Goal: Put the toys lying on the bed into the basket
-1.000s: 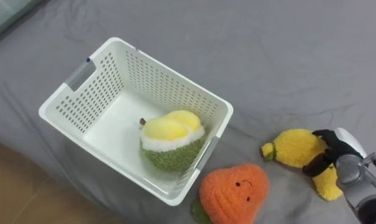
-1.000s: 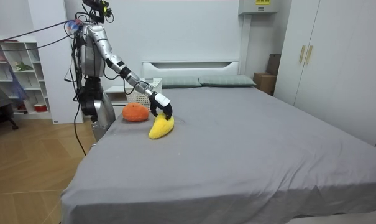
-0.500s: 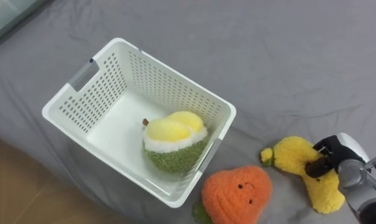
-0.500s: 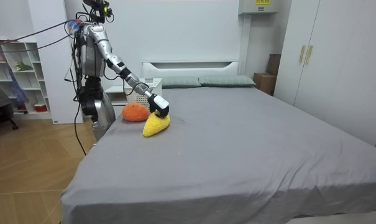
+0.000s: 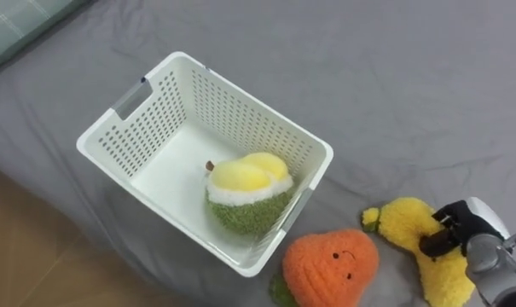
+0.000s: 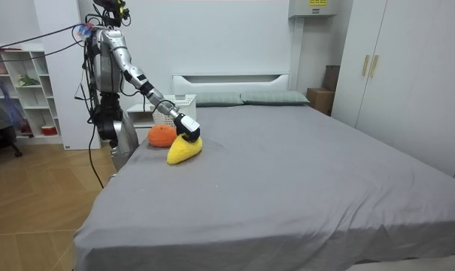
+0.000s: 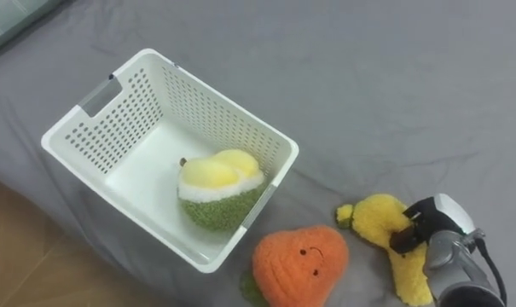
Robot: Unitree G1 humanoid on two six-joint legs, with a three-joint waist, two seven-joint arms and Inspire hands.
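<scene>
A yellow plush banana (image 5: pixel 415 246) lies on the grey bed at the lower right, and my right hand (image 5: pixel 456 230) is shut on its middle, dark fingers dug into the plush. Just to its left sits an orange plush fruit (image 5: pixel 330 269) with a small face. A white slotted basket (image 5: pixel 142 107) stands near the bed's edge and holds a green and yellow plush durian (image 5: pixel 245 194). In the room view I stand at the bed's left side, right hand (image 6: pixel 186 126) stretched over the banana (image 6: pixel 183 152), beside the orange plush (image 6: pixel 162 135).
The grey sheet (image 5: pixel 394 94) stretches free beyond the toys. Wooden floor (image 5: pixel 19 256) shows past the bed's edge at the lower left. Two pillows (image 6: pixel 242 98) lie at the headboard, a shelf unit (image 6: pixel 24 83) stands behind me, and a wardrobe (image 6: pixel 407 75) stands across the room.
My right hand's fingers have curled shut on the banana and drawn it closer to the orange plush and to me. The eye view has shifted a little.
</scene>
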